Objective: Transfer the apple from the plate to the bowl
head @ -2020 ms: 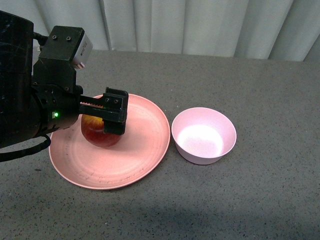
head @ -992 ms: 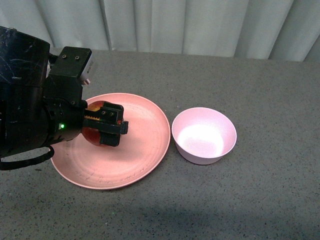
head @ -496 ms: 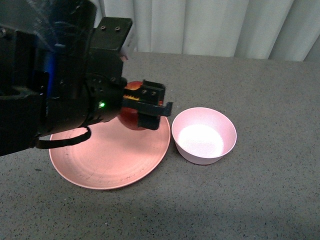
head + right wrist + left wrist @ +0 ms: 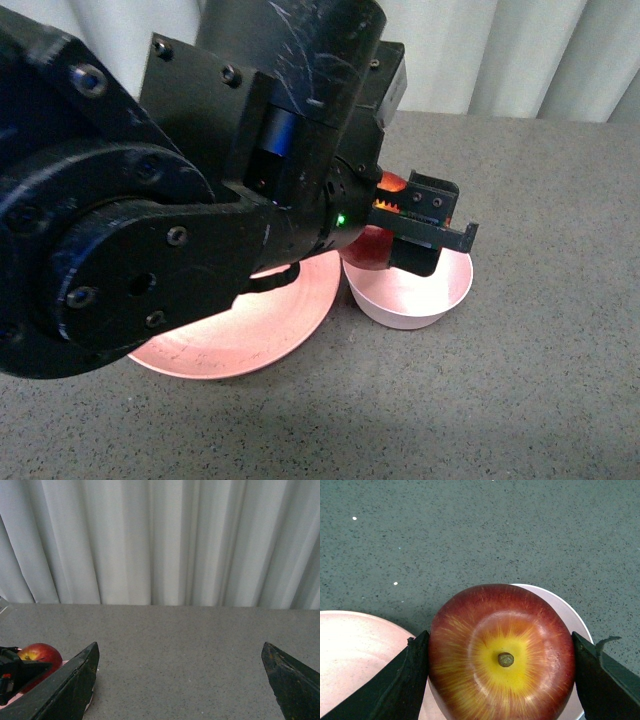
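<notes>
The left gripper (image 4: 405,225) is closed on the apple (image 4: 502,652), its two dark fingers (image 4: 412,672) pressed flat against opposite sides of the fruit, spread only as wide as the apple itself; the apple sits squarely between them, stem and yellow patch turned up toward the wrist camera, its red flanks bulging past the fingers; in the front view the apple hangs clear of the plate (image 4: 250,335) and over the side of the bowl (image 4: 455,290) that faces the plate, above the rim rather than down inside; in the left wrist view the bowl's pale rim curves out from behind the apple on one side and the plate's edge shows at the other, so the fruit covers most of the bowl's mouth; the left arm's large black body hides much of the plate in the front view; the right gripper (image 4: 180,647) is spread wide with nothing between its fingers, held above the grey speckled table (image 4: 540,380) and facing the white curtain (image 4: 160,540), well apart from the bowl.
</notes>
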